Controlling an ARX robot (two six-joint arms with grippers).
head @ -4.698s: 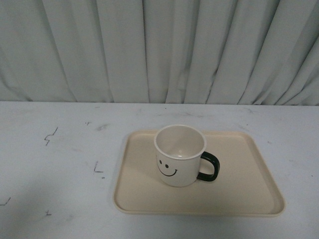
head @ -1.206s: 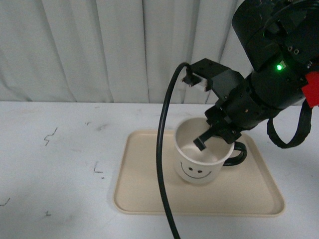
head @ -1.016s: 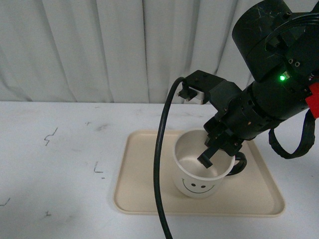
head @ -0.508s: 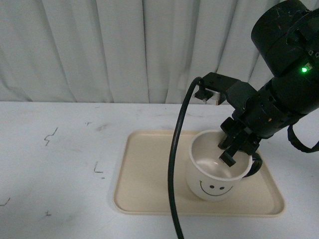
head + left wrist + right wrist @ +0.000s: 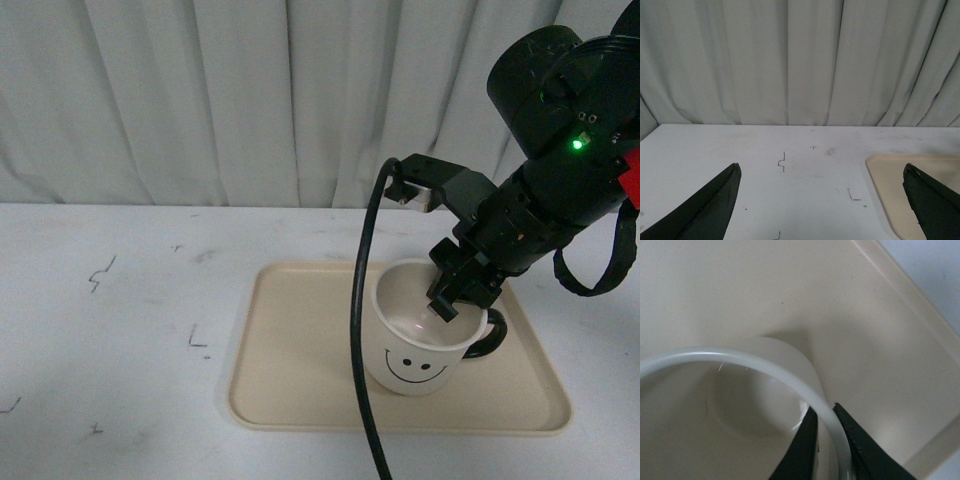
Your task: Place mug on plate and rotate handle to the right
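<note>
The cream mug (image 5: 415, 362) with a black smiley face stands on the beige plate (image 5: 300, 370), right of its middle. Its black handle (image 5: 492, 338) points right. My right gripper (image 5: 452, 298) is shut on the mug's far right rim, one finger inside and one outside. In the right wrist view the two black fingers (image 5: 802, 450) pinch the white rim (image 5: 827, 416) above the plate (image 5: 880, 340). My left gripper (image 5: 822, 200) is open and empty above the table, left of the plate's corner (image 5: 890, 175).
A white table (image 5: 120, 340) with small black marks (image 5: 100, 272) carries the plate. A grey curtain (image 5: 250, 100) hangs behind. A black cable (image 5: 362, 340) loops down in front of the plate's middle.
My right gripper has come in and closed on the mug's rim. It has shifted the mug rightward on the plate, then slightly back left, with the face turned more to the front.
</note>
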